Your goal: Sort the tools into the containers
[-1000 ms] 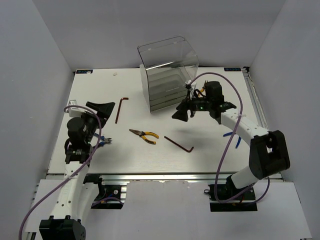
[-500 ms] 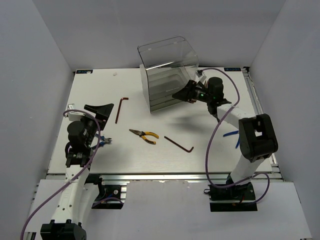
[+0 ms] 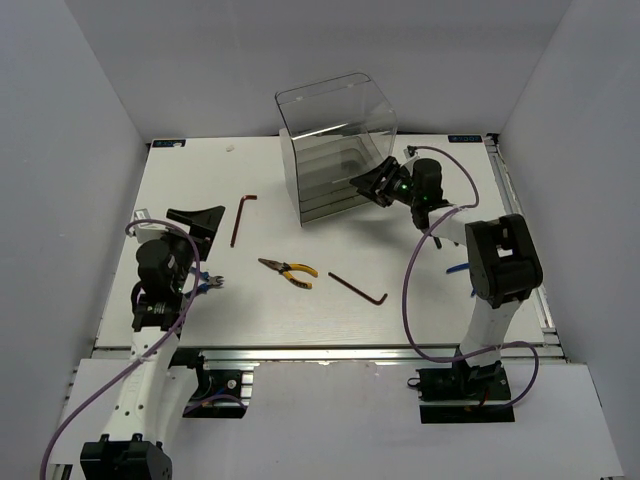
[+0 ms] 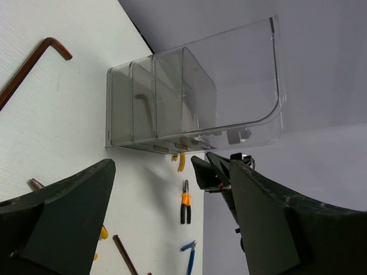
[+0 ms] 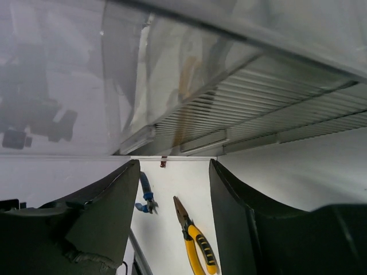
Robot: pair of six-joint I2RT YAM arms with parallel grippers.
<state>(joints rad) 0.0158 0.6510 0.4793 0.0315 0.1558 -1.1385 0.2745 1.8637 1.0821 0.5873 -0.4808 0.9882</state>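
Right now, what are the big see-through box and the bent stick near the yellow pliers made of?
The box looks like clear, slightly smoky plastic: you can see the drawers through its glossy walls. The bent stick is probably metal with a dark brownish finish: it is thin and sharply bent, though too small to be sure.

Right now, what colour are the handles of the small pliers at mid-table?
Yellow. The pliers show best in right wrist.
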